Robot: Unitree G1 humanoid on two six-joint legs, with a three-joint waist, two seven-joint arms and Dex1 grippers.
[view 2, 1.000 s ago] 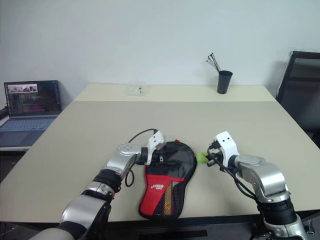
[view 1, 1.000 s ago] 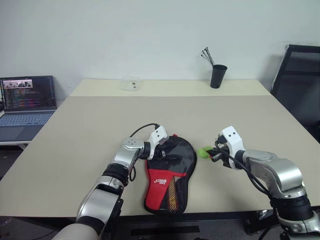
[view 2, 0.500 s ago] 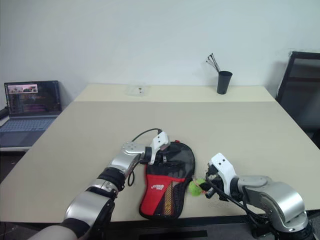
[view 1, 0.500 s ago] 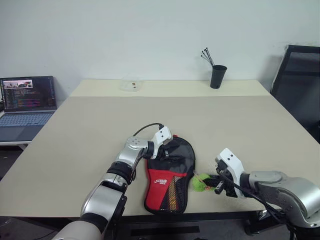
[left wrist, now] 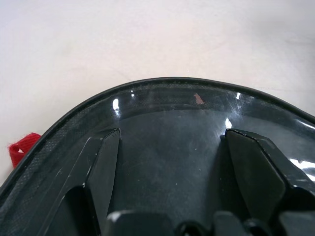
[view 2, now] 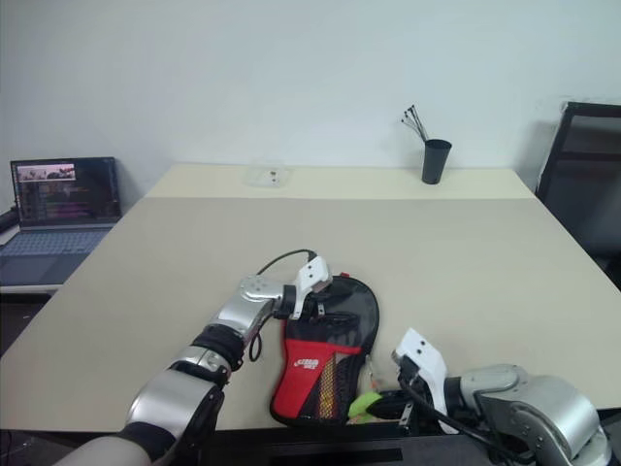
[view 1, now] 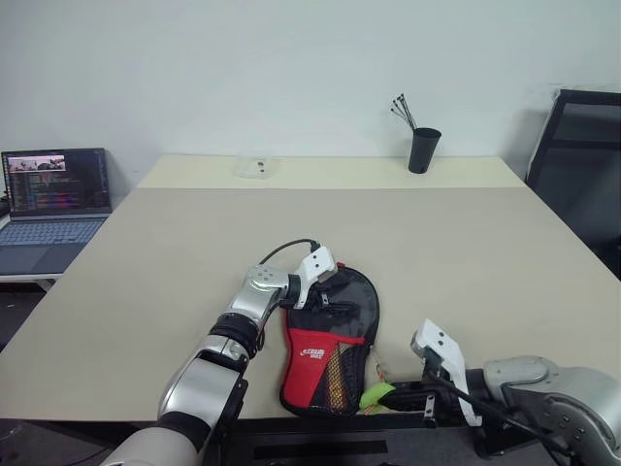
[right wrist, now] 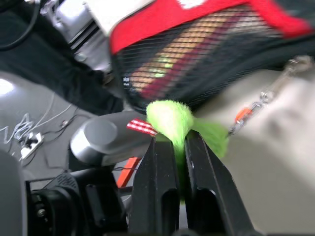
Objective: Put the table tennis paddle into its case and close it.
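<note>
**Zipper pull in hand at the worktop's near edge**

Beige worktop (view 1: 466, 233) under a bare white wall carries the case (view 1: 330, 340), lying near the front edge with its round black end away from me and its red panel and mesh pocket toward me. Through the mesh I can see tan and red stripes, so I judge the table tennis paddle (right wrist: 197, 54) is already inside.

My left tool (view 1: 312, 291) rests on the case's round end with its fingers spread wide over the glossy black face, pinning it down. My right tool (right wrist: 173, 147) is pinched tight on a fluffy green zipper pull (view 1: 376, 395), down by the handle end of the case.

Fabric like this is soft and light; it will bunch and slide if I drag the zipper without that left-hand press. The tuft is squashy, so I'd grip it close to the slider. The paddle inside stiffens the pouch.

A black pen cup (view 1: 422, 148) and laptop (view 1: 53, 194) sit well apart.
</note>
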